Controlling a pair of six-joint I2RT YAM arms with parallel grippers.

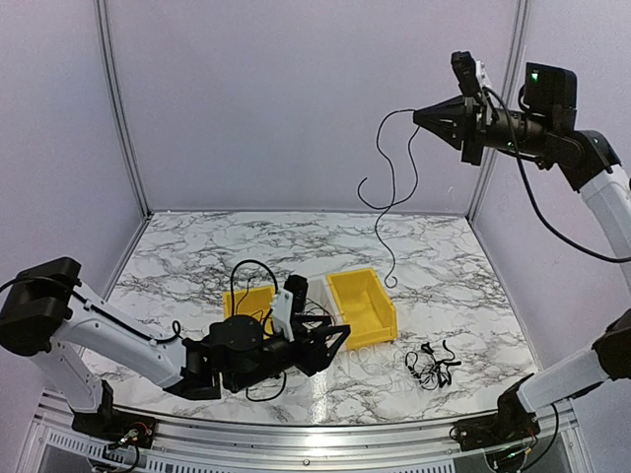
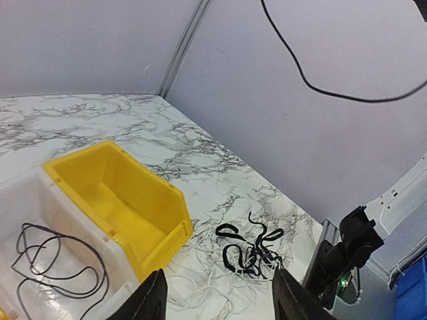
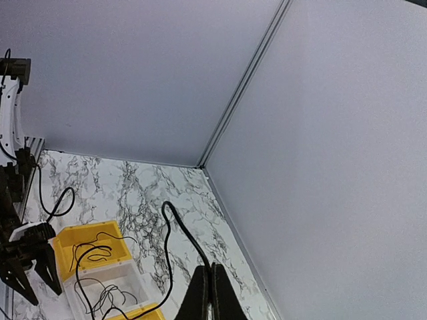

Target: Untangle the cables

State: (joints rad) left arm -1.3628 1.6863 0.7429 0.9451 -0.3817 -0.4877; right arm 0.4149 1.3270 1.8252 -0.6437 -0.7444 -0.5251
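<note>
Left tool [image 2: 217,303], jaws wide, holds nothing; tangled cables [image 1: 431,363] lie on the counter [image 1: 473,286] nearby. Pale bin [image 2: 27,207] holds looped cable [image 2: 60,267], yellow bin [image 1: 363,305] touching it; beyond, raised right tool [image 1: 419,115] pinches one black cable [image 1: 377,232] dangling above the counter.

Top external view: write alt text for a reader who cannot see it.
The right gripper, raised high, is shut on a thin black cable that dangles toward the marble table. Below, the open left gripper sits by a yellow bin, with a small tangle of cables lying right of the bin.
</note>
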